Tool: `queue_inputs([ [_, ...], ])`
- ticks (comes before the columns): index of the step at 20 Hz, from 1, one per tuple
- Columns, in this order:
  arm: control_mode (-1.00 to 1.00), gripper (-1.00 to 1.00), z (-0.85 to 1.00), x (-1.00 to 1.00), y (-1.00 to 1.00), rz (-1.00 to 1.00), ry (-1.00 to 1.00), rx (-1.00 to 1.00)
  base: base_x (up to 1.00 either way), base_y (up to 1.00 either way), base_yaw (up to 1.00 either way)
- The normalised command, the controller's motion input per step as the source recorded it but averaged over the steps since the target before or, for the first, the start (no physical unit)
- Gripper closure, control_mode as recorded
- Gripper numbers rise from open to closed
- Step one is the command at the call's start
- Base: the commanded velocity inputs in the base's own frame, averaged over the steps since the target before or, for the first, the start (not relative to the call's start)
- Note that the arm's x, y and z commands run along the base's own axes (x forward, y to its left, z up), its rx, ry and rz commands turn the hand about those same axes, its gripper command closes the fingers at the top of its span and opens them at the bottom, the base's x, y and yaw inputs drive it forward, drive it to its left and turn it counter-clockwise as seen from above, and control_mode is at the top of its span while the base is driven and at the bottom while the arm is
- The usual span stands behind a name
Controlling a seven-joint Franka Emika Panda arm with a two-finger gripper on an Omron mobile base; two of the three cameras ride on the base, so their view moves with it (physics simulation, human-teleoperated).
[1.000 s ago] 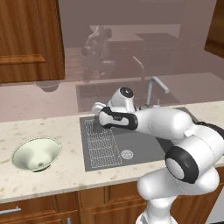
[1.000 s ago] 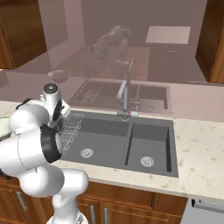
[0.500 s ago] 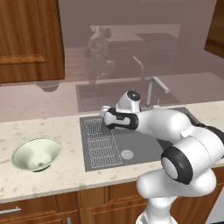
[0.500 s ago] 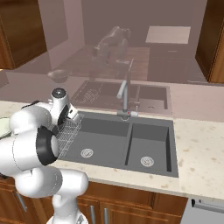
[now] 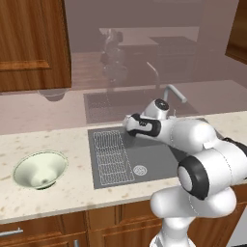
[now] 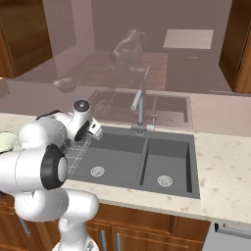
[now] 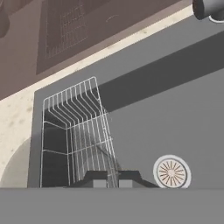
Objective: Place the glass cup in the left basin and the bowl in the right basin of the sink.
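The pale cream-green bowl sits on the counter left of the sink, and its edge peeks out behind my arm. My gripper hovers over the back of the left basin, near the wire rack. In the hand view the fingertips stand a little apart, with the see-through glass cup held between them, above the rack and the round drain. The narrower right basin has only its drain in it.
The curved metal faucet rises behind the divider between the basins, close to my hand; its base shows in the hand view. A glossy backsplash runs behind the sink. Wooden cabinets hang above left.
My hand has slid a little to the right along the back of the left basin. The bowl has not moved and the fingers have stayed closed on the glass cup.
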Motion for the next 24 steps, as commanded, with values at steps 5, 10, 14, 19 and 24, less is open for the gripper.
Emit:
queue_inputs([
  [5,-1.00,1.00,-0.17,0.32,-0.43,0.00,0.00,0.00,0.00,0.00,0.00],
  [10,-1.00,1.00,-0.34,0.32,-0.17,0.00,0.02,0.00,0.00,0.00,0.00],
  [14,-1.00,1.00,-0.37,0.06,-0.01,0.00,0.04,-0.04,0.00,0.00,0.00],
  [19,-1.00,1.00,-0.39,0.00,0.00,0.00,0.01,-0.10,0.00,0.00,0.00],
  [24,-1.00,1.00,-0.33,0.00,-0.07,0.00,0.00,-0.14,0.00,0.00,0.00],
])
